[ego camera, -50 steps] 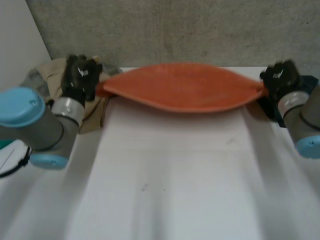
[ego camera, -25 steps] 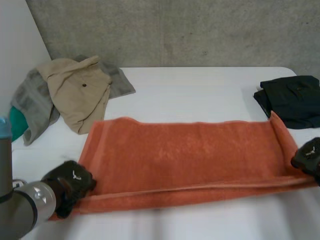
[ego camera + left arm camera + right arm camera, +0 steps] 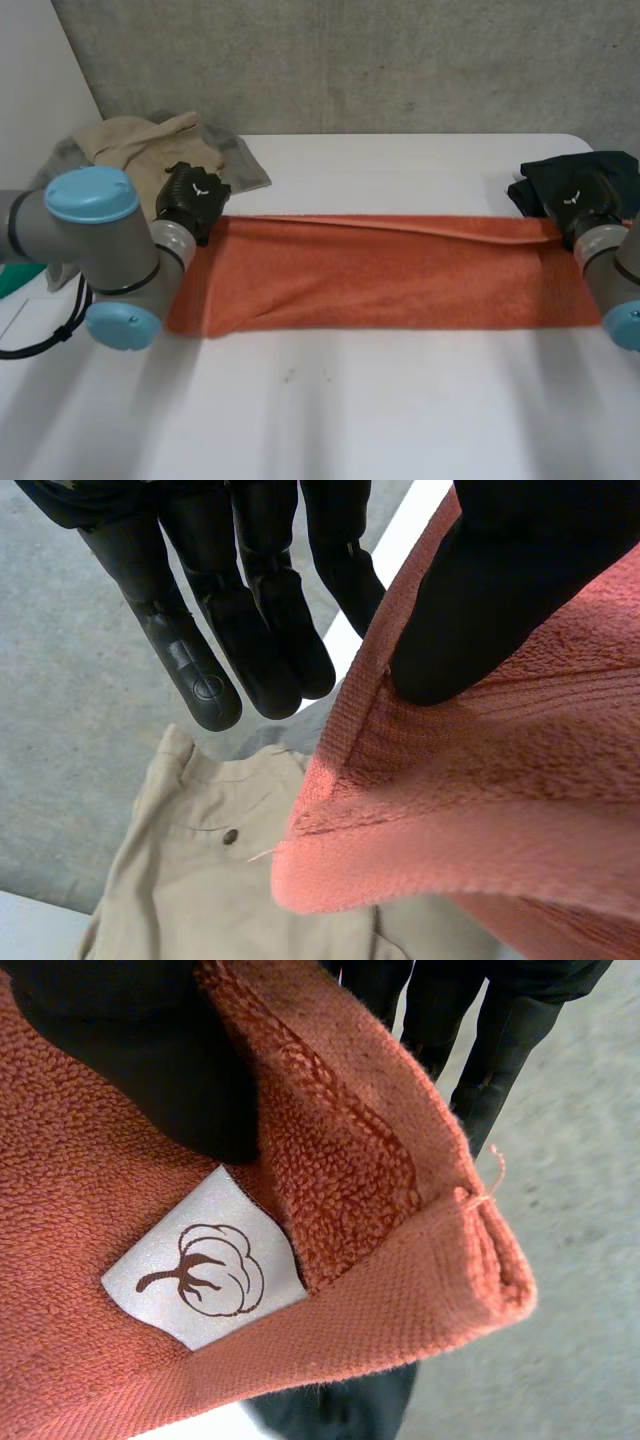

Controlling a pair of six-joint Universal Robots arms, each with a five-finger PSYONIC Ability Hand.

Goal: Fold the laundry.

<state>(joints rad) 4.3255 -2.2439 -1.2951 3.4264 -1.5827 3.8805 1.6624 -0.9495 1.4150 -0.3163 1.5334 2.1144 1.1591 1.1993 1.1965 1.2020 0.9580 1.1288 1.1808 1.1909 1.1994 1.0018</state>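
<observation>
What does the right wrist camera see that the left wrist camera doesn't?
Right wrist view: a white label with a plant drawing, sewn on the towel, and black clothes under it. Left wrist view: beige clothes with a button. Both: a towel corner, pinched by the right hand in one, the left hand in the other.

White table [image 3: 400,400]; grey concrete wall [image 3: 350,60] behind; teal object [image 3: 8,282], perhaps ball, off table's left.

1. Place: a robotics lab bench, not a home.
2. Evidence: bare grey concrete wall [image 3: 400,60] behind a plain white table [image 3: 380,420].
3. My left arm [image 3: 95,240] and right arm [image 3: 615,270] flank it; beige clothes heap [image 3: 140,150] and black garment [image 3: 612,165] sit at its far corners.
</observation>
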